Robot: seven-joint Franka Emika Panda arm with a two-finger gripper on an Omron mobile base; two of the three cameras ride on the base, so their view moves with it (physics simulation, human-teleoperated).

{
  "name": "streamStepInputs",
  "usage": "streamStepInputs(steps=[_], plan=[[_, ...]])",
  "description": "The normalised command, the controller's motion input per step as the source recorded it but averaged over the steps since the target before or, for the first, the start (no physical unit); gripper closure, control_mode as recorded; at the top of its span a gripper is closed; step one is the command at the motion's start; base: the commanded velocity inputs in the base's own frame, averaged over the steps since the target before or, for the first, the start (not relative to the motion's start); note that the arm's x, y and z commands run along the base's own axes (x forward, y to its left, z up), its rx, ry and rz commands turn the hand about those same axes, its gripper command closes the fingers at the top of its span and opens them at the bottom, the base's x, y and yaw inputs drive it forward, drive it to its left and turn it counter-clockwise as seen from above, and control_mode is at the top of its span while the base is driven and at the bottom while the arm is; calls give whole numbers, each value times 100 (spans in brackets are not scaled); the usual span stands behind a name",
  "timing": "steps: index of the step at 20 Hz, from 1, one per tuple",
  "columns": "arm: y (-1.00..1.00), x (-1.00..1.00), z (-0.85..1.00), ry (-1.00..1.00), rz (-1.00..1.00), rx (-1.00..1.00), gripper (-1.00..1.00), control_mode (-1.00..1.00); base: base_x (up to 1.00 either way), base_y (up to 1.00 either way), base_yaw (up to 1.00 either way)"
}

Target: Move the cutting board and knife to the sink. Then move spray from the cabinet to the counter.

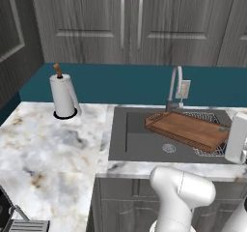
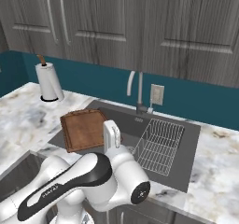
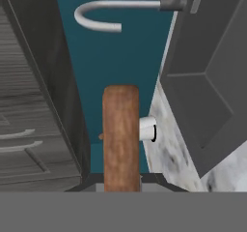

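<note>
Small pale lettering is running along the dark band of the robot arm [image 2: 63, 183] in the right base view (too small and blurred to be read), and no other text, label or number is showing legibly anywhere.

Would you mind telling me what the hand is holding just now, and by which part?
The cutting board, gripped by one edge in the shut hand, over the sink.

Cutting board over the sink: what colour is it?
Reddish-brown wood; the cutting board shows best in the left base view, lying across the sink.
</note>
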Motion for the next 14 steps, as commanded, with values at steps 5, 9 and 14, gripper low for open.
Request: streamStepInputs(steps=[5, 9, 14], plan=[[0, 0, 0, 0, 0, 0, 100, 100, 0, 0, 0], [0, 0, 0, 0, 0, 0, 100, 100, 0, 0, 0], [0, 0, 0, 0, 0, 0, 100, 100, 0, 0, 0]])
